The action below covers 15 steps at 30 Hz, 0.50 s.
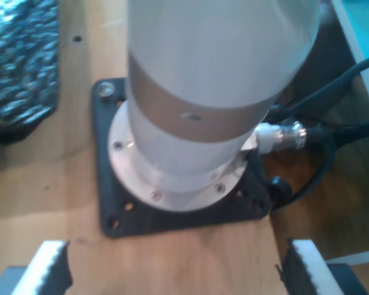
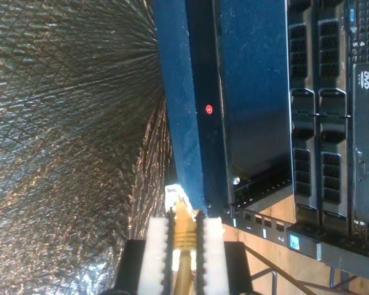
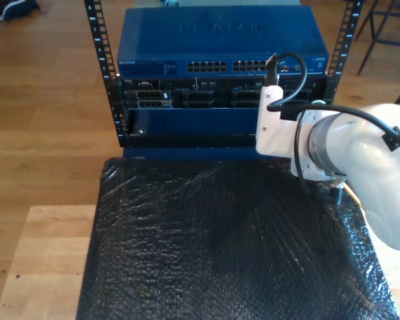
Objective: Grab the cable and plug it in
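**Claw closed on the network cable, plug not yet seated**

Claw status, second arm: my second claw [image 2: 183,236] is closed on the pale-yellow cable [image 2: 183,246], the two white ribbed pads [image 2: 157,246] pinching it from both sides just behind its clear plug [image 2: 175,198]. The plug tip projects beyond the pads, pointing toward the edge of the blue switch chassis [image 2: 184,92], near it, with no contact confirmed. A red indicator dot [image 2: 209,109] sits on that edge.

My first claw [image 1: 172,267] stands open and holds nothing, its pads well apart above the wooden bench [image 1: 190,255], facing the base of an arm [image 1: 190,110] on its black mounting plate [image 1: 114,203].

In the exterior view, the blue Netgear switch [image 3: 220,40] sits on top in the rack [image 3: 100,73], its row of ports [image 3: 247,67] facing the camera. An arm [image 3: 360,153] stands at the exterior view's right, in front of the rack, over the black padded mat [image 3: 220,240].

Assessment: the step in hand appears to be aligning the plug with a free port. Recommendations:

- Keep the grip firm; the cable is thin and may rotate between the pads.
- Square the plug to the port opening before advancing; an angled entry risks jamming.
- Latch orientation cannot be determined from these views; it should be confirmed against the socket.
- Advance straight and slowly until the plug seats, and release only then.
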Available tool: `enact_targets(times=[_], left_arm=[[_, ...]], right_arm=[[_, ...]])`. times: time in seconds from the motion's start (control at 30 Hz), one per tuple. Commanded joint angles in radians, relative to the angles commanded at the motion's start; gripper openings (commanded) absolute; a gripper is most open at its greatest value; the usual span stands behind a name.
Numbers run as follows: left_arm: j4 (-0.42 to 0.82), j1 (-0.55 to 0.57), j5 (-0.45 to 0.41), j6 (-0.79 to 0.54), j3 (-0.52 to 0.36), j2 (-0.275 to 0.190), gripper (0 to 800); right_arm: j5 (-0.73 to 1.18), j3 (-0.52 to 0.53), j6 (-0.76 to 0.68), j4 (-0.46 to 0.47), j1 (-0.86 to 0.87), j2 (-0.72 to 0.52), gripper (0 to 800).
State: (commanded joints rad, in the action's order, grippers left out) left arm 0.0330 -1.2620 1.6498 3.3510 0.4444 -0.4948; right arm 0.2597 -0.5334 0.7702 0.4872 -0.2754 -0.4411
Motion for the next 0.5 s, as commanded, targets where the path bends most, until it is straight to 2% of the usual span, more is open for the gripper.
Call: enact_targets(times=[0.07, 0.33, 0.5], left_arm=[[0.008, -0.012, -0.037, -0.017, -0.029, -0.015, 799], [0.014, -0.049, -0.17, -0.049, -0.11, -0.017, 799], [0.026, -0.057, -0.218, -0.075, -0.138, -0.018, 799]], right_arm=[[0.0, 0.0, 0.0, 0.0, 0.0, 0.0, 1], [-0.002, -0.006, 0.0, 0.0, 0.0, 0.015, 1], [-0.021, -0.006, 0.0, 0.0, 0.0, 0.026, 1]])
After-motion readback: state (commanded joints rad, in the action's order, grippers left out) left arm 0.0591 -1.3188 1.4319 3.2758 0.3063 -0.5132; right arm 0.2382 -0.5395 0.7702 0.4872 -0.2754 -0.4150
